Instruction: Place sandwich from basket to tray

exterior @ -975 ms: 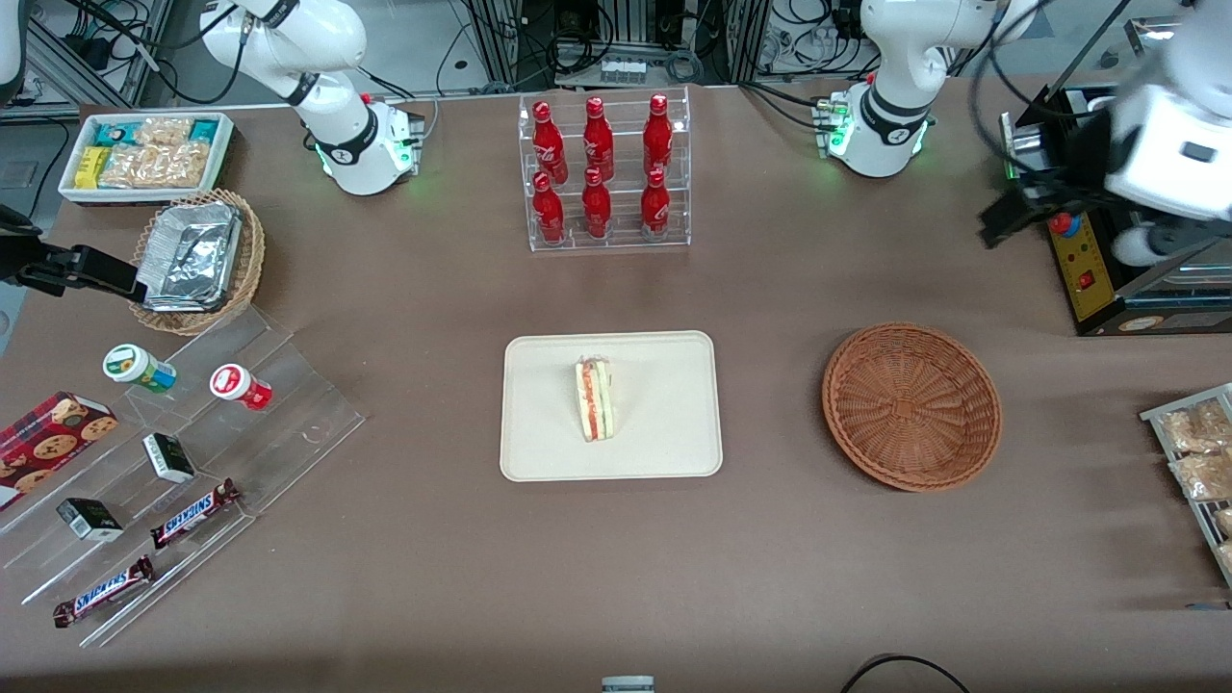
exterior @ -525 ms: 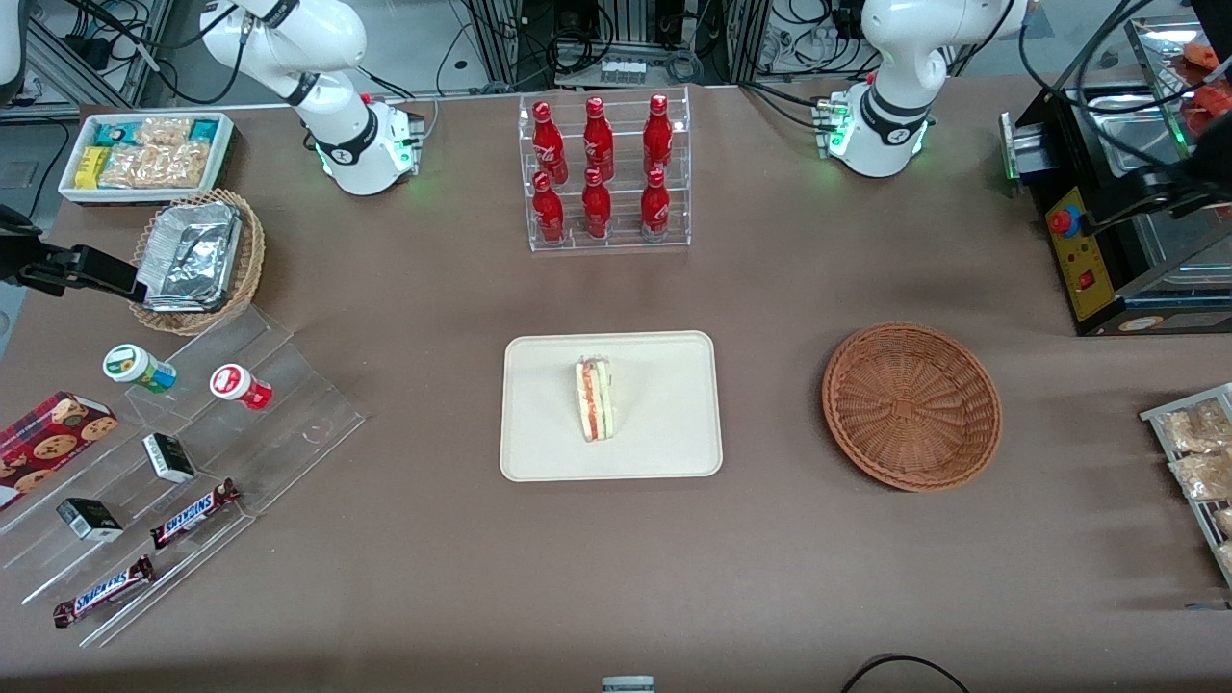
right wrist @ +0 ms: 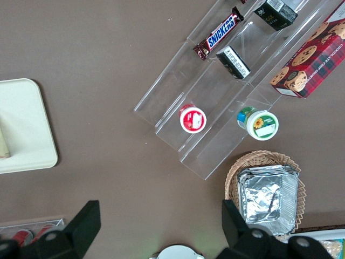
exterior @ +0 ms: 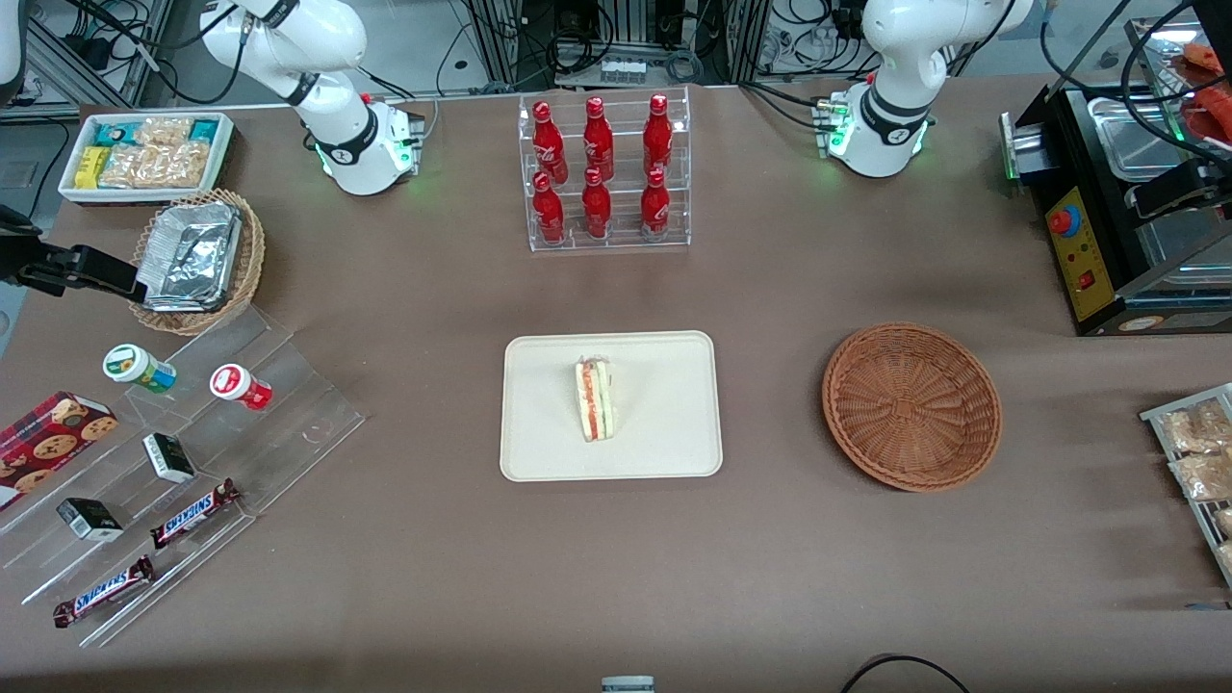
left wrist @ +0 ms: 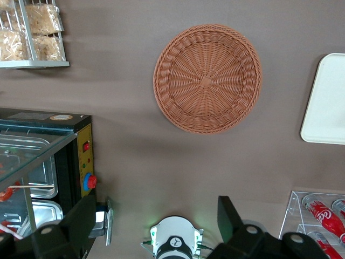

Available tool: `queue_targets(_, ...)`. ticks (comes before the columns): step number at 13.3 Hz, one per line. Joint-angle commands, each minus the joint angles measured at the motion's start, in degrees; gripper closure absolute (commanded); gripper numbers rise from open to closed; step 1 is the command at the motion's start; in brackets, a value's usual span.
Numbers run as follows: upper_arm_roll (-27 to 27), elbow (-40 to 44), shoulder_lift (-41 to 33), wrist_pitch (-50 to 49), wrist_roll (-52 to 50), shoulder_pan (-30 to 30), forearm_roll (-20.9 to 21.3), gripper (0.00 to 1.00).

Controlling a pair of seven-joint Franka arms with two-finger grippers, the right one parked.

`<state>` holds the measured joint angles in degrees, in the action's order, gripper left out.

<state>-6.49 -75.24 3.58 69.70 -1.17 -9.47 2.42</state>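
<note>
The sandwich (exterior: pixel 595 399) stands on its edge in the middle of the cream tray (exterior: pixel 664 423), filling layers facing up. The reddish-brown wicker basket (exterior: pixel 911 406) beside the tray, toward the working arm's end of the table, holds nothing. My left gripper (exterior: pixel 1179 188) hangs high over the black machine at that end, far from both. In the left wrist view the gripper (left wrist: pixel 156 216) is open, its two dark fingers (left wrist: pixel 81 216) wide apart with nothing between them, looking down on the basket (left wrist: pixel 207 78) and a corner of the tray (left wrist: pixel 326 102).
A clear rack of red bottles (exterior: pixel 602 173) stands farther from the camera than the tray. A black machine with steel pans (exterior: pixel 1088 250) and a wire rack of snack bags (exterior: pixel 1193 452) sit at the working arm's end. Acrylic steps with snacks (exterior: pixel 173 452) lie at the parked arm's end.
My left arm has drawn back toward its own end of the table and mostly left the front view. The sandwich, tray and basket have not moved.
</note>
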Motion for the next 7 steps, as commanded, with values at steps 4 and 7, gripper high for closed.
queue_targets(4,-0.28,-0.96,-1.56,-0.18,1.34,0.67,0.65,0.0)
queue_targets(7,1.56,-1.93,-2.87,-2.98,5.45,0.68,0.31,0.01)
